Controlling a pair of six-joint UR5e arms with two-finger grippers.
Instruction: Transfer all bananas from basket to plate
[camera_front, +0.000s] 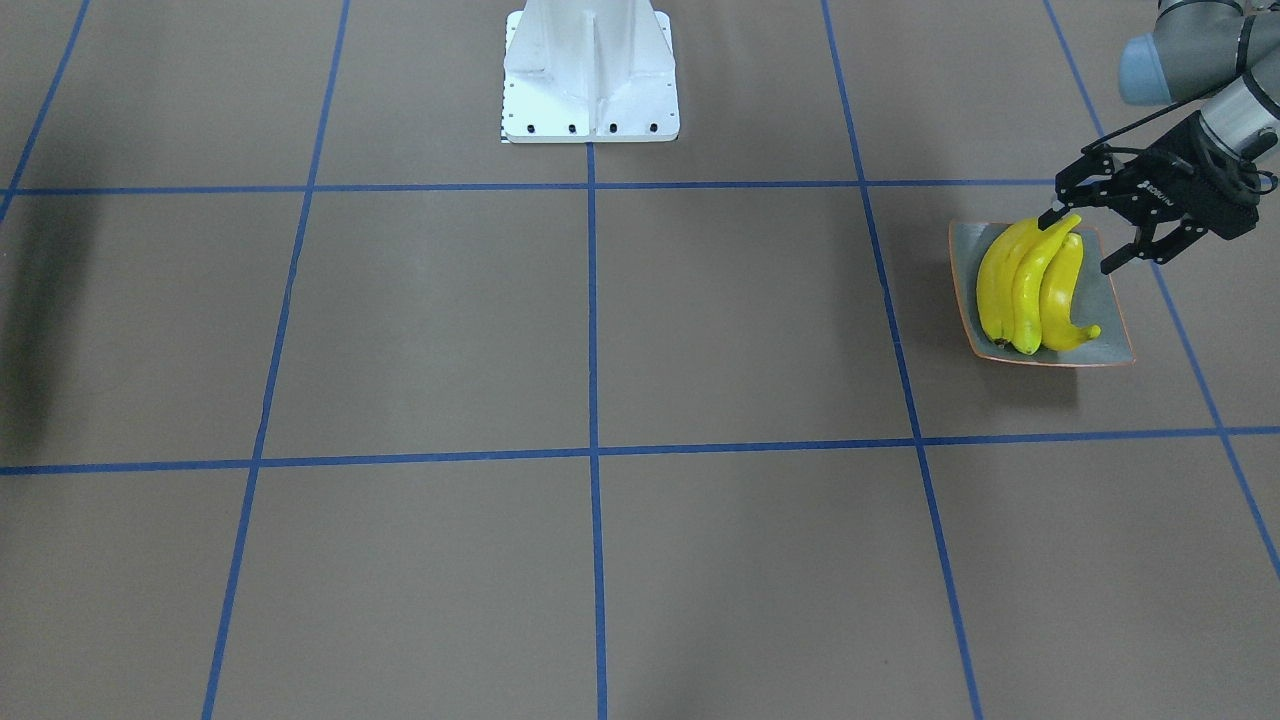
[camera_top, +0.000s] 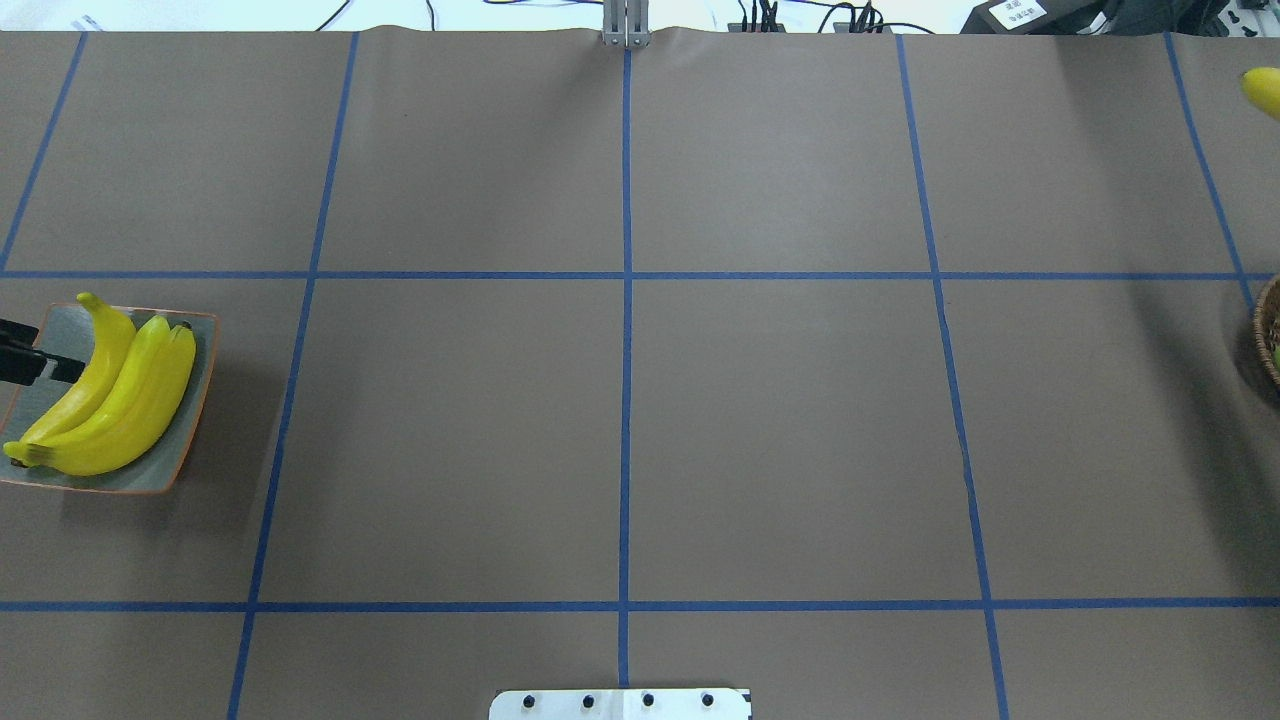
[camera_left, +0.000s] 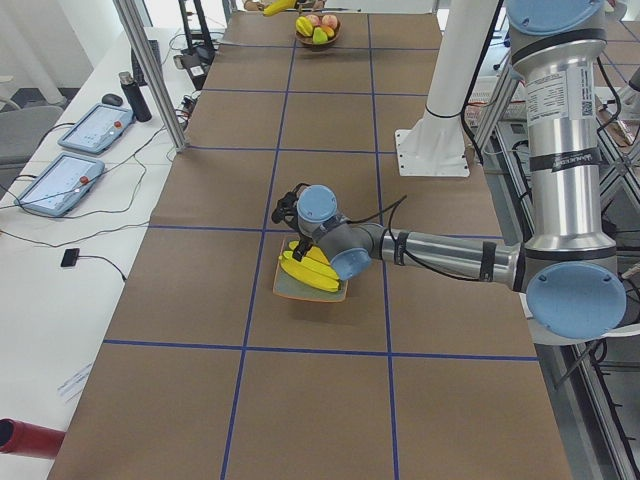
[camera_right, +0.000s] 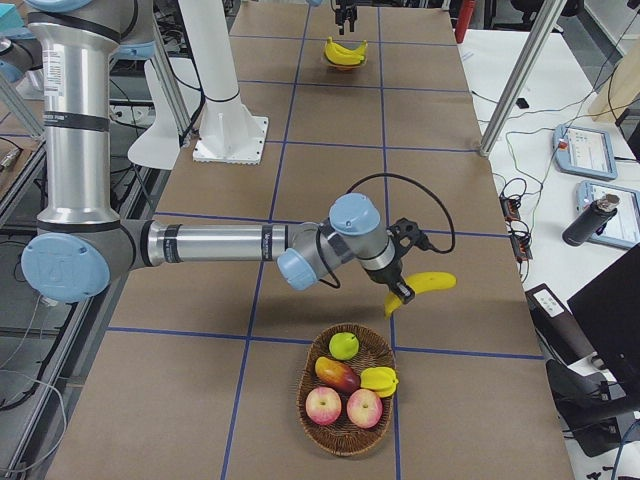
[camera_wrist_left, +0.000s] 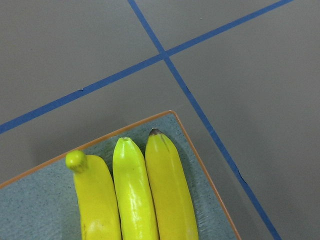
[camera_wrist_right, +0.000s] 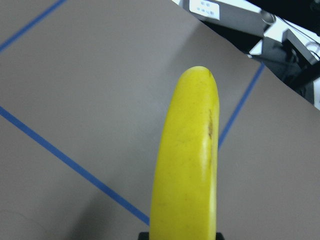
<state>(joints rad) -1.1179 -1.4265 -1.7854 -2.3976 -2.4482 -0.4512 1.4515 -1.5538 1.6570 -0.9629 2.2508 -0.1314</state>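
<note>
Three yellow bananas (camera_front: 1030, 285) lie side by side on the square grey-green plate (camera_front: 1108, 310) at the table's left end; the overhead view shows the bananas (camera_top: 110, 400) on the plate (camera_top: 198, 392), and the left wrist view shows their tips (camera_wrist_left: 131, 185). My left gripper (camera_front: 1078, 242) hangs open just above their ends, holding nothing. At the other end, my right gripper (camera_right: 400, 292) is shut on a fourth banana (camera_right: 428, 284), lifted clear of the wicker basket (camera_right: 305, 400). That banana (camera_wrist_right: 187, 165) fills the right wrist view.
The basket holds two red apples (camera_right: 345, 407), a mango (camera_right: 338, 374), a green fruit (camera_right: 344, 345) and a small yellow fruit (camera_right: 380, 380). The white robot base (camera_front: 590, 80) stands mid-table at the back edge. Tablets (camera_left: 75, 170) lie on the side bench.
</note>
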